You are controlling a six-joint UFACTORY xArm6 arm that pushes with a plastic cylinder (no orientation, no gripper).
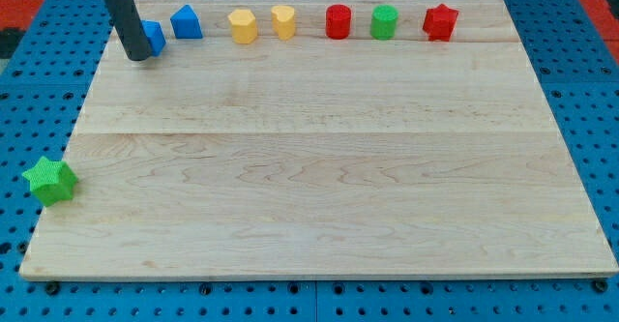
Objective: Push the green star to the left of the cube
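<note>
The green star point(50, 180) lies at the view's left edge of the wooden board point(319, 158), about two thirds of the way down. The blue cube point(153, 37) sits near the view's top left, partly hidden behind my rod. My tip point(138, 57) rests on the board right against the cube's left side, far above and to the right of the green star.
A row of blocks runs along the view's top: a blue house-shaped block point(187, 21), two yellow blocks point(243, 26) point(283, 21), a red cylinder point(338, 21), a green cylinder point(384, 21) and a red star point(440, 21). A blue pegboard surrounds the board.
</note>
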